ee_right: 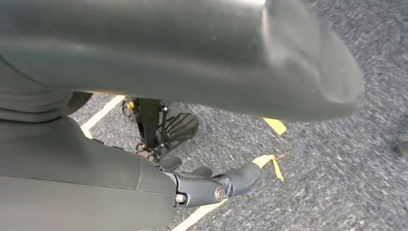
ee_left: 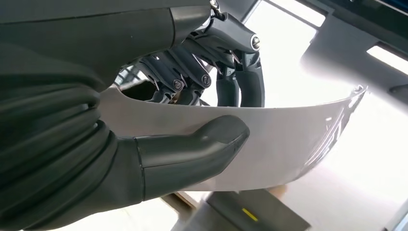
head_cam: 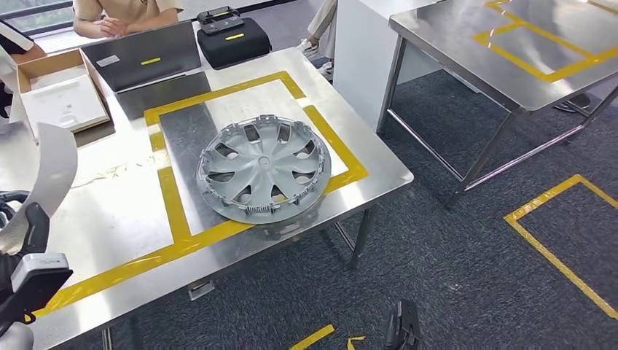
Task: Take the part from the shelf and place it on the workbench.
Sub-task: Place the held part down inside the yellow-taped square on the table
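Lower left of head view: my left hand (ee_left: 192, 120) grips the curved grey panel (head_cam: 51, 175), thumb pressed against its near face. Right hand (ee_right: 211, 185) hangs over carpet; it is open and empty. Transport step, I judge. Next: lower panel onto workbench (head_cam: 109, 219), beside the hubcap (head_cam: 264, 168).

A steel workbench (head_cam: 109, 211) carries a yellow tape rectangle (head_cam: 166, 191), and a grey wheel cover (head_cam: 263, 168) lies flat inside it, near the bench's front edge. Beyond the wheel cover stands an open laptop (head_cam: 149, 62). A black case (head_cam: 233, 40) sits beside the laptop, and an open cardboard box (head_cam: 55, 91) sits on the laptop's other side.
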Available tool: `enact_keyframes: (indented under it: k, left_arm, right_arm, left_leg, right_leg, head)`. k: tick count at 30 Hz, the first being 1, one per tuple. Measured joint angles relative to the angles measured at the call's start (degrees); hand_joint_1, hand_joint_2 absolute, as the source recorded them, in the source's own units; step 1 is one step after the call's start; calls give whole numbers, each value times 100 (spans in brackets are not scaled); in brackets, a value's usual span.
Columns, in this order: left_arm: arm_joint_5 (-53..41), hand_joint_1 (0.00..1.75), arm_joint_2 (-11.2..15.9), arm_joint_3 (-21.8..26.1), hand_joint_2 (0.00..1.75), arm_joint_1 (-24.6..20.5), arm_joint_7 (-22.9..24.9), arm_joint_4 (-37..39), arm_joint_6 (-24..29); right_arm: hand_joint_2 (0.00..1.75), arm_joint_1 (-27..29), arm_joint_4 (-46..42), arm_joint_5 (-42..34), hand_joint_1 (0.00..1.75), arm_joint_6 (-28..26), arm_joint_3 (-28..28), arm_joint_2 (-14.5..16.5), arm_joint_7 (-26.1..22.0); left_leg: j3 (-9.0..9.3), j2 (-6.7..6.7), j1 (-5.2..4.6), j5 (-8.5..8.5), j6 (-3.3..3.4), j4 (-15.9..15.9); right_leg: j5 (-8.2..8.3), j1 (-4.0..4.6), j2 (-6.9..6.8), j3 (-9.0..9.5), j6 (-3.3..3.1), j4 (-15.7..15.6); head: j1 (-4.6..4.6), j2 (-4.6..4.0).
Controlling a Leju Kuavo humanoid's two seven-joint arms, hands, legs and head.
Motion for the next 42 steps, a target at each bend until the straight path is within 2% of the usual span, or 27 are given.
enact_keyframes:
  k: [2,3,6,7,8,10,11,14,15,18,24,29,37,41,42]
  left_arm:
    - [-181,175,17,67,175,-37,55,144,168]
    - [-305,175,26,99,175,-55,100,214,268]
    - [-706,175,44,182,175,-133,266,440,552]
    - [-815,175,48,208,175,-158,306,530,631]
    - [-915,175,53,233,175,-176,330,625,714]
    - [-1103,175,65,275,175,-203,342,814,910]
    - [-1213,175,71,298,175,-212,338,912,1036]
    - [-1557,175,76,353,175,-241,301,1199,1431]
    - [-1675,175,77,360,175,-257,296,1302,1549]
    - [-1960,175,79,364,175,-307,300,1608,1759]
    - [-2376,175,-22,385,175,-540,156,2178,1795]
    - [-2879,175,-305,462,175,-884,51,2651,1809]
    - [-3569,175,-832,473,175,-1324,151,3114,1825]
    - [-3672,0,-1021,473,175,-1409,146,3185,1827]
    - [-3671,0,-1058,473,175,-1421,128,3196,1828]
  right_arm:
    - [0,-4,-1,-2,0,-10,-5,6,8]
    - [0,-5,-2,-2,0,-19,-9,9,8]
    - [0,-7,-2,2,0,-46,-30,13,18]
    - [0,-7,-2,4,0,-51,-34,13,22]
    - [0,-7,-2,9,0,-54,-38,13,24]
    - [0,-7,-2,17,0,-57,-41,13,24]
    - [0,-6,-2,22,0,-57,-42,13,24]
    - [0,-1,-2,34,0,-59,-44,13,19]
    - [0,0,-2,38,0,-61,-45,13,15]
    - [0,3,-2,50,0,-70,-45,13,3]
    - [0,18,-2,57,0,-101,-46,10,-10]
    - [0,20,-2,15,0,-138,-74,10,-62]
    - [0,28,-2,-42,0,-275,-153,13,-75]
    - [0,35,-2,-49,0,-334,-181,13,-69]
    - [0,38,-2,-49,0,-348,-184,13,-65]
  left_leg:
    - [21,-10,1,2,67,-29]
    - [35,-15,2,2,82,-38]
    - [60,-23,-8,-8,82,-45]
    - [60,-23,-13,-13,89,-44]
    - [61,-23,-16,-19,99,-43]
    - [60,-20,-19,-26,115,-41]
    - [60,-18,-21,-29,122,-40]
    - [59,-13,-29,-33,131,-38]
    - [60,-13,-30,-32,131,-37]
    - [65,-12,-30,-31,132,-38]
    - [75,-6,-17,-27,125,-44]
    - [78,-8,-14,-26,123,-45]
    - [78,-7,-16,-27,124,-45]
    - [79,-7,-16,-27,124,-45]
    - [79,-6,-15,-27,124,-45]
  right_leg:
    - [-11,-10,-5,14,68,-12]
    - [-7,-5,-11,27,51,-25]
    - [-5,21,-21,64,-174,-60]
    - [-9,22,-21,73,-214,-68]
    - [-3,22,-21,78,-213,-78]
    - [3,20,-21,87,-188,-101]
    - [7,17,-21,91,-147,-112]
    - [9,-4,-20,103,35,-142]
    - [9,-8,-21,105,65,-146]
    - [8,-7,-22,107,77,-148]
    - [9,7,-21,109,83,-147]
    - [9,9,-22,112,83,-145]
    - [9,7,-21,114,83,-145]
    - [9,7,-21,114,83,-145]
    - [9,7,-21,114,83,-145]
  head:
    - [14,0]
    - [17,0]
    - [29,0]
    - [33,0]
    - [35,0]
    - [39,0]
    - [38,0]
    - [37,0]
    - [37,0]
    - [36,0]
    - [35,0]
    - [35,0]
    - [37,0]
    - [37,0]
    - [36,0]
